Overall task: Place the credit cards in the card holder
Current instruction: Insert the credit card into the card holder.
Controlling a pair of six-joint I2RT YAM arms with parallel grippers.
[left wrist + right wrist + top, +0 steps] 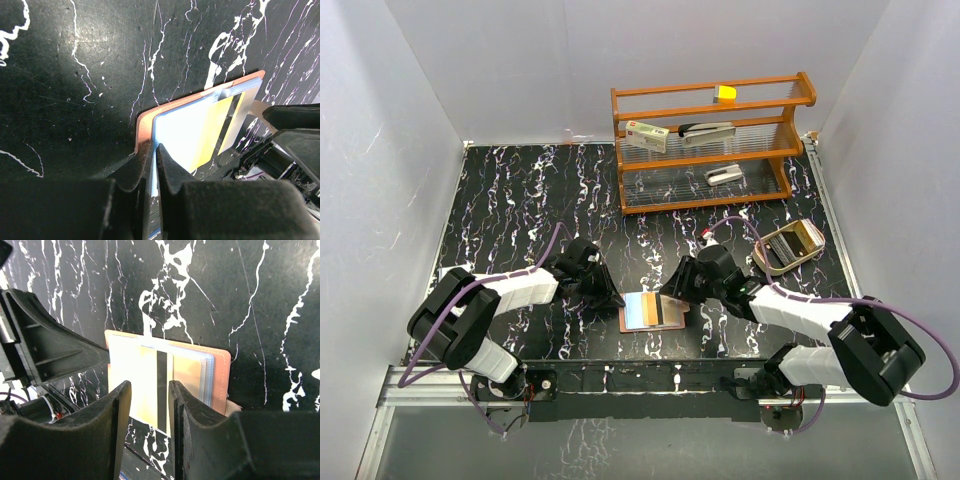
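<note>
Pinching the 9 o'clock edge of the card holder, the left gripper has its fingers narrow, clamped on the reddish panel. The holder lies flat at 6 o'clock on the table, between both arms, long axis 9-to-3 in the top view. The right gripper shows parted fingers, gripping nothing. The orange card lies in their gap on the holder; in the right wrist view its dark stripe and long axis run 12-to-6. The right arm looks better placed to push it home.
</note>
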